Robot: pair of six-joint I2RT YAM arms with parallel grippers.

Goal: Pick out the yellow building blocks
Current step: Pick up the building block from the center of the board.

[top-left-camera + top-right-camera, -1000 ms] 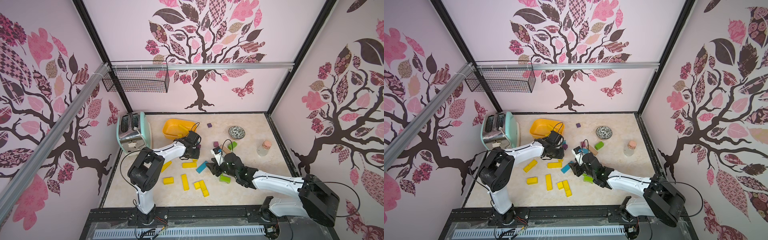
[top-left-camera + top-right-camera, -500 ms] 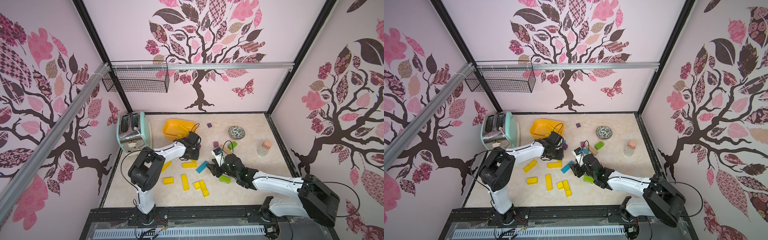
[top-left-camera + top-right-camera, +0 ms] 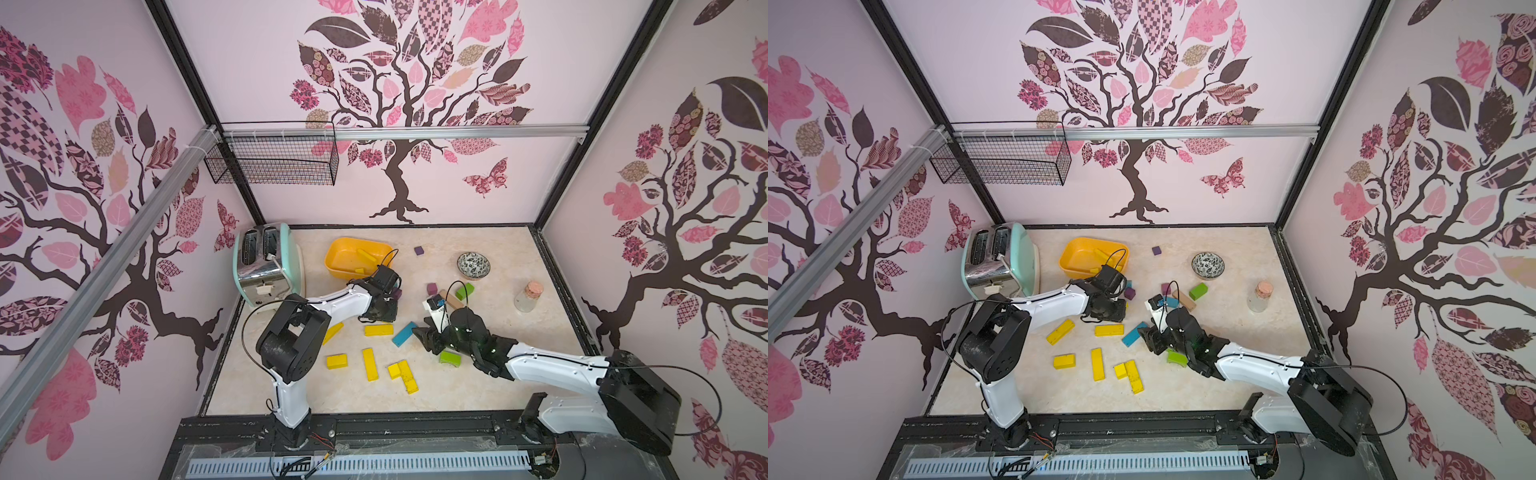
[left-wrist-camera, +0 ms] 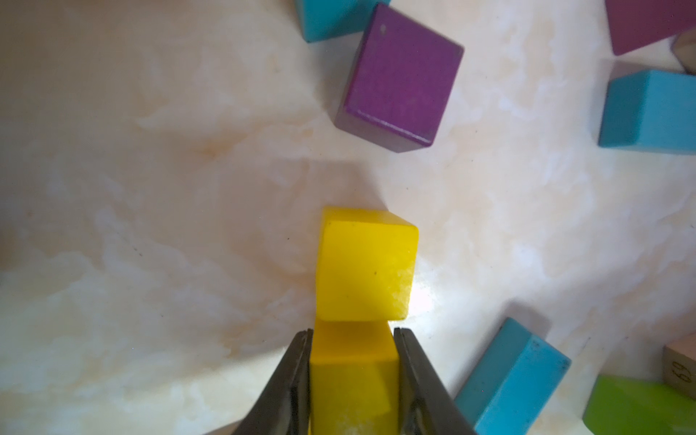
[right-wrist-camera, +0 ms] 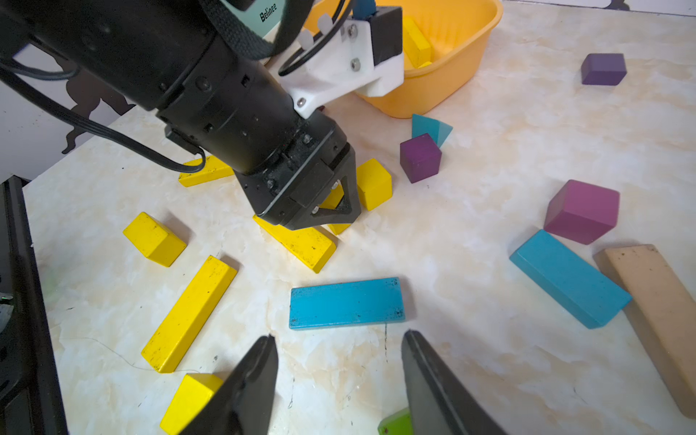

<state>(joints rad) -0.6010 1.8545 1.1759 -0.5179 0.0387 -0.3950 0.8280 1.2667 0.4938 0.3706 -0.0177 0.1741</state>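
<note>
Now left gripper point(image 4: 352, 333) clamped on yellow block point(image 4: 352, 380), mid table point(image 4: 150, 188); right gripper point(image 5: 339, 335) held apart, empty. On lift, touching yellow cube point(image 4: 365, 271) could be dragged, block twisted loose.

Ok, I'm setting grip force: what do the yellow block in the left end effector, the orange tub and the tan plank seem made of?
The yellow block, held by the left end effector: probably painted wood; crisp edges, satin opaque coat, pale scuffs. The orange tub: likely moulded plastic; smooth, slightly glossy, thin rounded rim. The tan plank: apparently bare wood; matte, dirt-speckled, unpainted.
</note>
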